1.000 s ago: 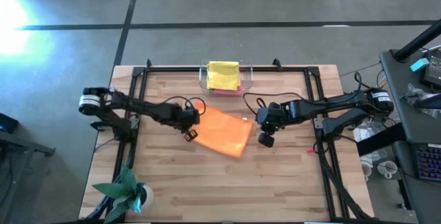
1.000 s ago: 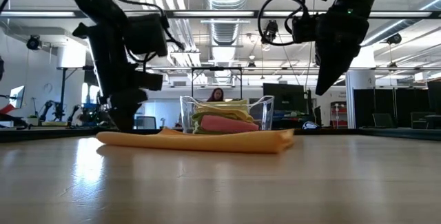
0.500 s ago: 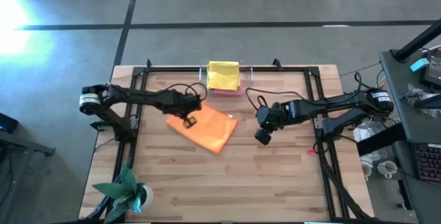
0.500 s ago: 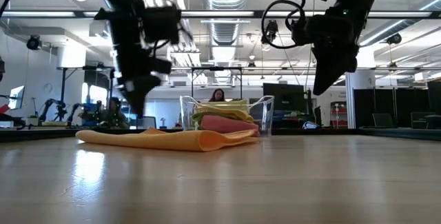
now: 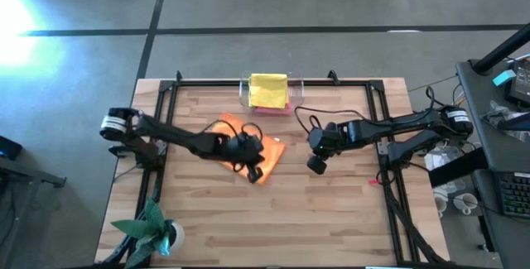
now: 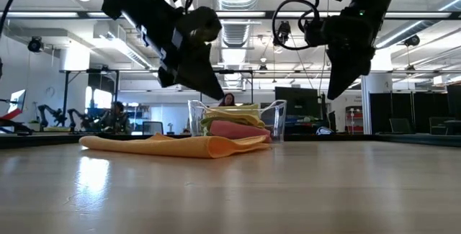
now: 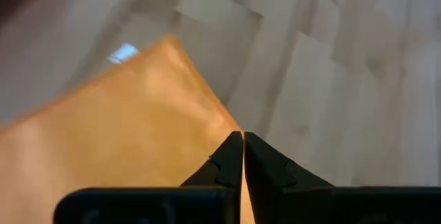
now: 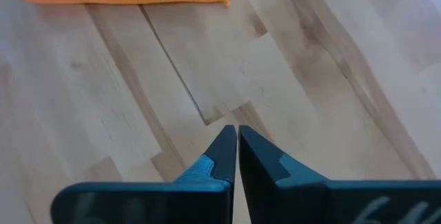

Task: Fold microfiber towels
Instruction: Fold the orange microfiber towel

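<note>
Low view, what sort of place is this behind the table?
Probably a robotics lab or open workshop: exposed ceiling ducts and strip lighting overhead, monitors on desks beyond the wooden table, and a seated person at a workstation.

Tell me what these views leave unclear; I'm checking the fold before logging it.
- Orange towel: in the high view the left gripper covers its middle.
- Clear tray: in the low view the stacked towels' count is unreadable.
- Left wrist view: blurred, the towel's weave is lost.
</note>
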Available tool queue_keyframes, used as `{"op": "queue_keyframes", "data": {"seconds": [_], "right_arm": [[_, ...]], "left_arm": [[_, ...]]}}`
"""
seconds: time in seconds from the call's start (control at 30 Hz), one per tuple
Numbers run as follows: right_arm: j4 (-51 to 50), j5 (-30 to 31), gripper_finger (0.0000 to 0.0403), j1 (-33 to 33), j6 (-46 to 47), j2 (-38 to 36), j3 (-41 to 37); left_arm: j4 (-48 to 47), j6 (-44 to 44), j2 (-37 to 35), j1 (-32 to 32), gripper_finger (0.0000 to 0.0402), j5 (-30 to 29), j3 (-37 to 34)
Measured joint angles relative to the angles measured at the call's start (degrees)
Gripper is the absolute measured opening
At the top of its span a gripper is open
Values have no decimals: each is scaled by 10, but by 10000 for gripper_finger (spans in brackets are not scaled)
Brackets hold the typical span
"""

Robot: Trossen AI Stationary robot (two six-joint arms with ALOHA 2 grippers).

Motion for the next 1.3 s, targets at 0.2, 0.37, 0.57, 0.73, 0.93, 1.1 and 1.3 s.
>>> {"op": "queue_keyframes", "data": {"seconds": [0.2, 0.37, 0.57, 0.73, 0.93, 1.1, 1.3], "right_arm": [[3, 0, 9, 0, -37, 0, 0], [9, 0, 9, 0, -52, 0, 0], [13, 0, 9, 0, -92, 0, 0], [16, 0, 9, 0, -99, 0, 0], [17, 0, 9, 0, -101, 0, 0], [17, 0, 9, 0, -101, 0, 0], [17, 0, 9, 0, -99, 0, 0]], "left_arm": [[17, -37, 72, -44, 0, 0, -1], [17, -75, 119, -67, 0, -2, 6], [20, -70, 135, -96, 0, 29, 10], [-30, 6, 133, -128, 0, 96, 13], [-140, 146, 133, -169, 0, 122, 43], [-316, 285, 135, -196, 0, 130, 101], [-447, 275, 138, -199, 0, 126, 154]]}}
